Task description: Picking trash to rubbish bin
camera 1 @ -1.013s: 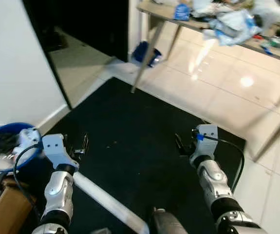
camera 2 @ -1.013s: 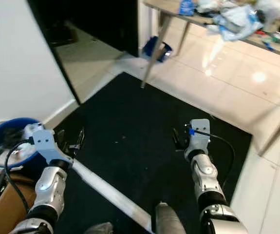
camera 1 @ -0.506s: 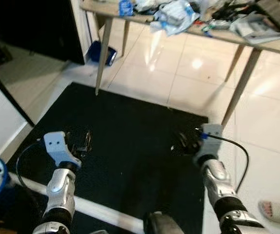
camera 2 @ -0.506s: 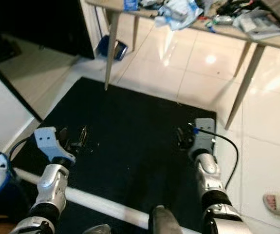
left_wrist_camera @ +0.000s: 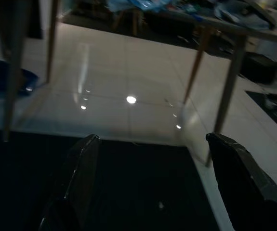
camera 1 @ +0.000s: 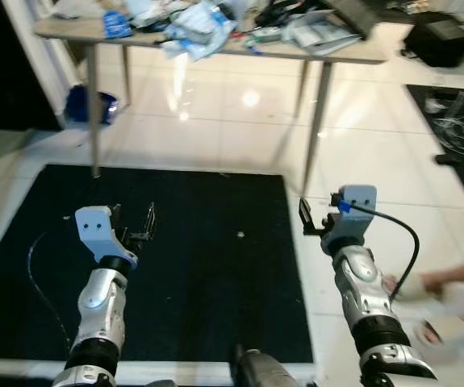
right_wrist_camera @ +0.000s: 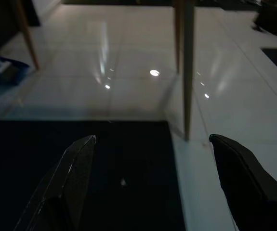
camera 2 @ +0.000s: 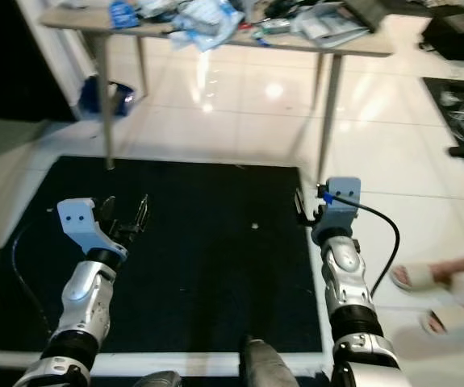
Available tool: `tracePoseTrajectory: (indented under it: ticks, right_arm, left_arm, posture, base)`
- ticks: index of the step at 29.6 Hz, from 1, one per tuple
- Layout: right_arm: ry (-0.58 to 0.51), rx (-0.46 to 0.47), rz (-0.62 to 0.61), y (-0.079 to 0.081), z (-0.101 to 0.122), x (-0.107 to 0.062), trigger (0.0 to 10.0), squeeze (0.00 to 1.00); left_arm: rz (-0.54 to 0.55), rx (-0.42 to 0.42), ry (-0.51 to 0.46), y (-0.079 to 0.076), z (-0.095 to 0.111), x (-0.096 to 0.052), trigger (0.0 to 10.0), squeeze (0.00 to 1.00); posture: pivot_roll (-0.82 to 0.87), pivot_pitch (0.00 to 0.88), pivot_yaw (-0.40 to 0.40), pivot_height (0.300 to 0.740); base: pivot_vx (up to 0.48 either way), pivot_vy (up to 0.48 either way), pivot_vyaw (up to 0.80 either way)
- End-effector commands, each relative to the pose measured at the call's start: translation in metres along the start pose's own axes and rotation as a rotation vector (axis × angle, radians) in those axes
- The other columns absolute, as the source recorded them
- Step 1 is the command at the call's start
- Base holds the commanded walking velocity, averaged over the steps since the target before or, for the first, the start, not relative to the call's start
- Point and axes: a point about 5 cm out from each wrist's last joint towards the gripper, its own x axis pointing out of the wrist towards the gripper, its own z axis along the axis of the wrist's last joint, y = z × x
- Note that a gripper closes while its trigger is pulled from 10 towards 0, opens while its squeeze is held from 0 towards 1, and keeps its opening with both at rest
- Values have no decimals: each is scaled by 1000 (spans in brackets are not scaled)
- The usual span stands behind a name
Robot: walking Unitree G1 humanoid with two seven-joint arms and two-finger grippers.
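Note:
A small white scrap (camera 1: 240, 235) lies on the black floor mat (camera 1: 183, 282), between and a little ahead of my two arms; it is also seen as a pale speck (right_wrist_camera: 123, 182) on the mat. My left gripper (camera 1: 134, 214) is held low over the mat's left part, open and empty, its fingers (left_wrist_camera: 83, 168) wide apart. My right gripper (camera 1: 314, 219) hovers over the mat's right edge, also open with nothing in it, one finger (right_wrist_camera: 234, 173) over the white tiles.
A cluttered wooden table (camera 1: 353, 55) stands ahead on thin legs (camera 1: 315, 121). A blue object (camera 1: 94, 105) sits on the tiles under its left end. A person's sandalled feet (camera 2: 425, 278) are at the right. A black bag (camera 1: 445, 36) and a second dark mat (camera 1: 457, 113) lie far right.
The camera has swung right: the white wall and the blue bin at the left left the picture, and the table moved toward the middle and a person's feet came in. Both grippers stay open.

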Motion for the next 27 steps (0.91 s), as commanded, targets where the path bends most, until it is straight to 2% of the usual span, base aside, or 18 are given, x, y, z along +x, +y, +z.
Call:
tracePoseTrajectory:
  ticks: [1, 4, 15, 27]
  right_arm:
    - [31, 14, -3, 1, -6, -4, 10000, 0]
    - [32, 27, -5, 1, -5, -5, 10000, 0]
    - [45, 27, 2, 1, -7, -5, 10000, 0]
    - [64, 22, 13, 2, -10, -5, 10000, 0]
  left_arm:
    - [-4, -1, 35, 1, -5, -5, 10000, 0]
    - [-8, 1, 54, 0, -6, -5, 10000, 0]
    - [-25, -11, 69, -1, -10, -6, 10000, 0]
    - [-23, -31, 83, -2, -12, -7, 10000, 0]
  posture:
    - [15, 138, -5, 740]
    - [15, 138, -5, 740]
    - [15, 138, -5, 740]
    - [13, 139, -5, 740]
  base:
    - [0, 0, -781]
    - [0, 0, -669]
    - [0, 0, 0]
    - [297, 0, 0]
